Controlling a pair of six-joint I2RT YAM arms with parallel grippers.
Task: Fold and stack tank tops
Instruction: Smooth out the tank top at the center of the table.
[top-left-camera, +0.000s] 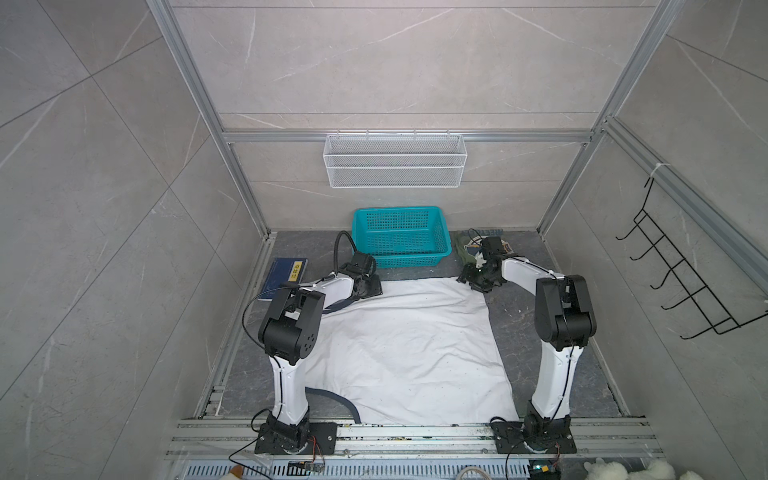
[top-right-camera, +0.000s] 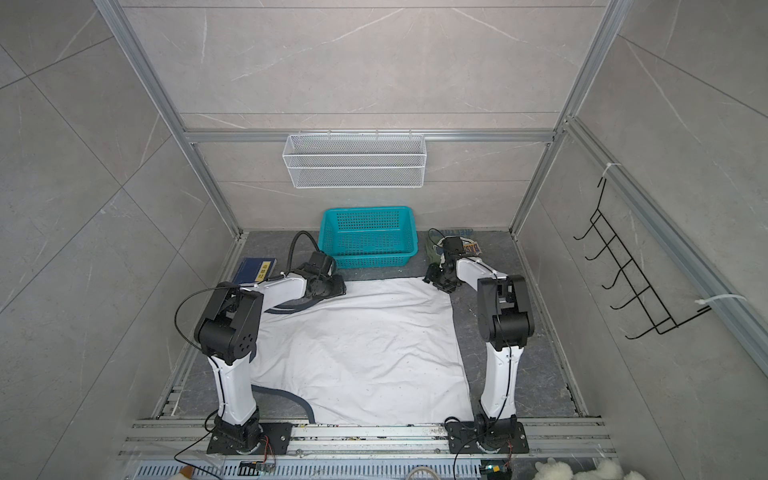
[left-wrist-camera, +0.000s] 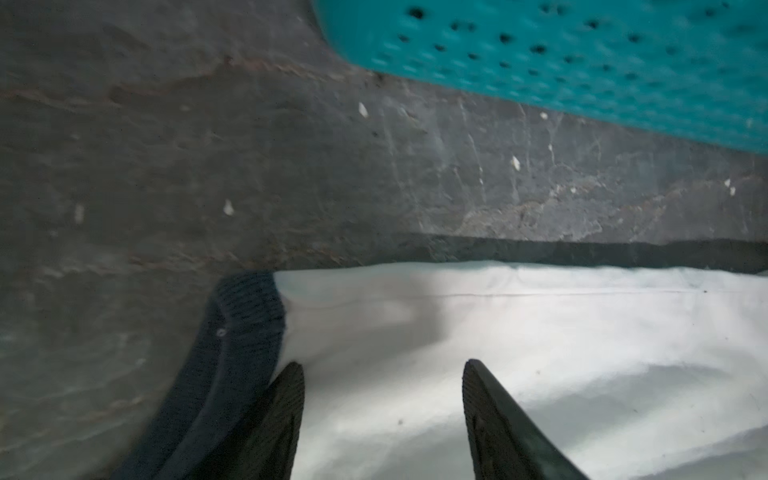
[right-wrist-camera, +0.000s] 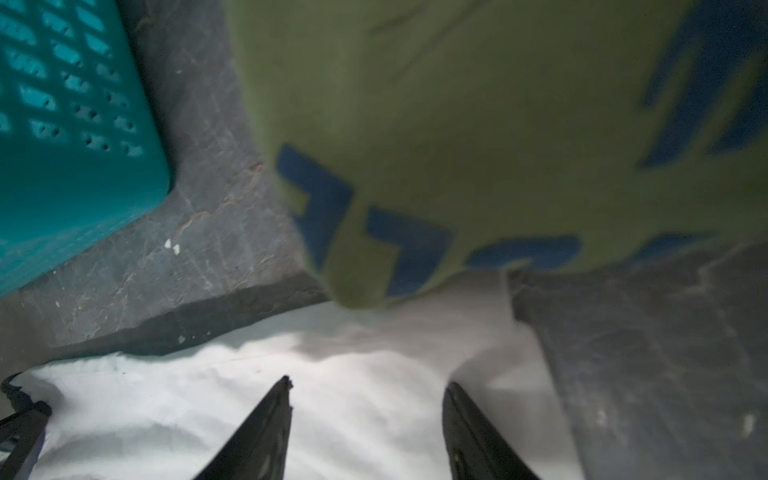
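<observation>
The white tank top (top-left-camera: 411, 353) (top-right-camera: 357, 353) lies spread flat on the dark table between my two arms, with navy trim (left-wrist-camera: 232, 353) curling along its left edge. My left gripper (left-wrist-camera: 383, 365) (top-left-camera: 370, 286) hovers open over its far left corner, nothing between the fingers. At the far right corner my right gripper (right-wrist-camera: 368, 381) (top-left-camera: 471, 278) is also open above the white cloth (right-wrist-camera: 291, 374). The olive green tank top (right-wrist-camera: 457, 124) (top-left-camera: 465, 245) lies folded just beyond that corner, partly hidden by the right wrist in both top views.
A teal plastic basket (top-left-camera: 401, 259) (top-right-camera: 370, 259) stands at the back middle, close to both grippers. A blue book (top-left-camera: 284, 276) lies at the back left. A white wire basket (top-left-camera: 395, 160) hangs on the back wall and a black hook rack (top-left-camera: 685, 282) on the right wall.
</observation>
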